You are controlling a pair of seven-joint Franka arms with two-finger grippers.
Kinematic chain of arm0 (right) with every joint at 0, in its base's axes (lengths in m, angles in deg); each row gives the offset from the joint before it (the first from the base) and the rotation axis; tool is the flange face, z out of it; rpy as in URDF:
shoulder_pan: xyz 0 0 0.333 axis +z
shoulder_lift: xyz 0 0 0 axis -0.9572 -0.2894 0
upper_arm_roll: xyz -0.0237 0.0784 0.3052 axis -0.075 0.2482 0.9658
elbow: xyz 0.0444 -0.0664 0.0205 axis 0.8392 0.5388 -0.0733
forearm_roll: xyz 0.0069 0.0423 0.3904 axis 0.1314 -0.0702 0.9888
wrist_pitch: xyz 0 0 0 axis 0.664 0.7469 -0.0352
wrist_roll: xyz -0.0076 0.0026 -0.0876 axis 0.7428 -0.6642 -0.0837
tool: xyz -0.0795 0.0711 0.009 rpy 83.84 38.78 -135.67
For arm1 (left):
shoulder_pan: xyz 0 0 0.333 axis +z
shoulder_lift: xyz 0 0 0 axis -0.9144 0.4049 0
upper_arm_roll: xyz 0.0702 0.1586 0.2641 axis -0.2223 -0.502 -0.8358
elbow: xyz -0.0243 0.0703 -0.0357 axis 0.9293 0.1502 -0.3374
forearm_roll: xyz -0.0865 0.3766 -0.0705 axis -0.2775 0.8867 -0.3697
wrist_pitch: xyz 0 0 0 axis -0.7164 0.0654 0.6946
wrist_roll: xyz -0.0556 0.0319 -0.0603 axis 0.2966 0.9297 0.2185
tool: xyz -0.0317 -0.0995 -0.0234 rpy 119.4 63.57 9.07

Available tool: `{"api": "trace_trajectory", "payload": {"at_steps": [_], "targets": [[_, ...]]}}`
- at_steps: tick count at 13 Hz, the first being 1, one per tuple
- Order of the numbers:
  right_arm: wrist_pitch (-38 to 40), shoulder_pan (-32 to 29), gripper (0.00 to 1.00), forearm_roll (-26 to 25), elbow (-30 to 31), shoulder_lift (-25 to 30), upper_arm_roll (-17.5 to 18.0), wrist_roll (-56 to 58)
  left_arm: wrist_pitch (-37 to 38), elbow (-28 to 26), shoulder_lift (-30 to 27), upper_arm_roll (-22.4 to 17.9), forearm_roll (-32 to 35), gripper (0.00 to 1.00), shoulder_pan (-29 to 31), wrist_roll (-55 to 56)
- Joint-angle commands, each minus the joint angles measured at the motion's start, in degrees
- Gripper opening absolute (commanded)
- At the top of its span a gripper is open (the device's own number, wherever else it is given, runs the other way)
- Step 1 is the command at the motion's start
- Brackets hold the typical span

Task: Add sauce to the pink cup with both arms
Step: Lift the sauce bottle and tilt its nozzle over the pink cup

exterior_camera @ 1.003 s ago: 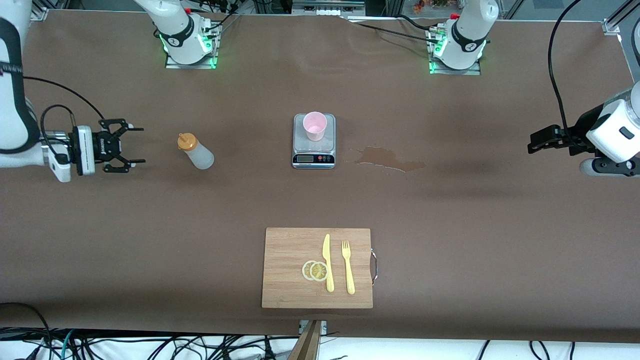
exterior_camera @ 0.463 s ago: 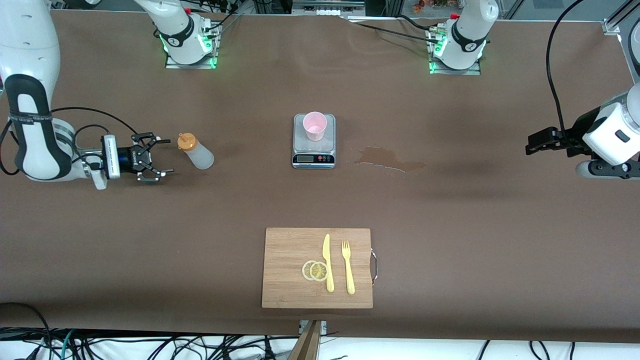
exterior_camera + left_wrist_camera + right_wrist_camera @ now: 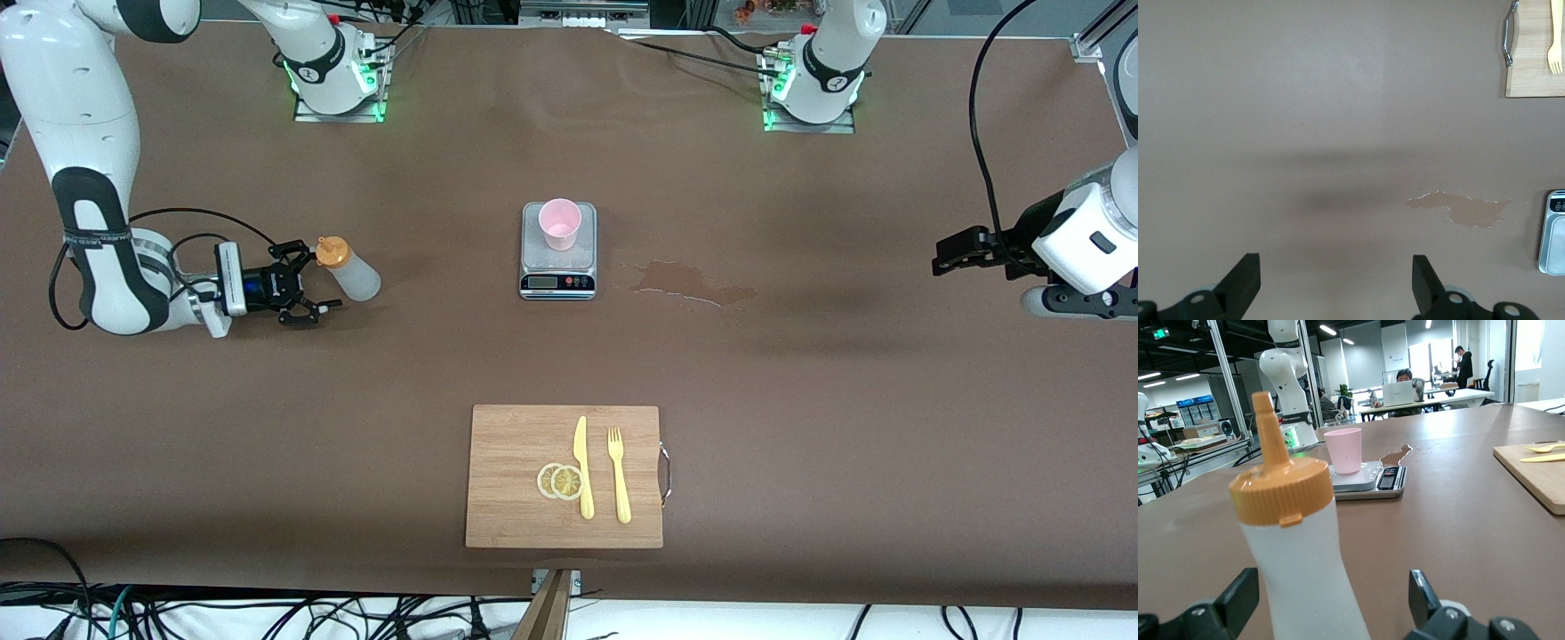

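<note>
My right gripper [image 3: 307, 283] stands released, fingers flanking the upright sauce [image 3: 348, 270], which sits toward the right arm's end from the pink cup [image 3: 560, 223]; I should clench squarely on its body, while my left gripper [image 3: 944, 253] waits, likewise released

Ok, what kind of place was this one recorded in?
Likely a robotics lab in an open office: the right wrist view shows another robot arm and people at desks, and cables hang off the table's edge.

Pink cup [image 3: 560, 223] on scale [image 3: 557, 252]; sauce [image 3: 348, 269] well apart.
</note>
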State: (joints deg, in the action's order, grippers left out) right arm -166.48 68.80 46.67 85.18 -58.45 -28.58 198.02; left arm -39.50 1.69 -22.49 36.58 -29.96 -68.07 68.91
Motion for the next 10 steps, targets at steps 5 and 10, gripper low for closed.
{"api": "trace_trajectory", "payload": {"at_steps": [5, 10], "targets": [[4.0, -0.6, 0.26, 2.8, -1.2, -3.2, 1.4, 1.9, 1.2, 1.9, 0.9, 0.0, 0.8, 1.00, 0.1, -1.0], [4.1, 1.3, 0.23, 2.6, -1.3, 2.3, 1.6, -7.7, 1.2, 2.0, 0.9, 0.1, 0.7, 1.00, 0.1, -0.9]]}}
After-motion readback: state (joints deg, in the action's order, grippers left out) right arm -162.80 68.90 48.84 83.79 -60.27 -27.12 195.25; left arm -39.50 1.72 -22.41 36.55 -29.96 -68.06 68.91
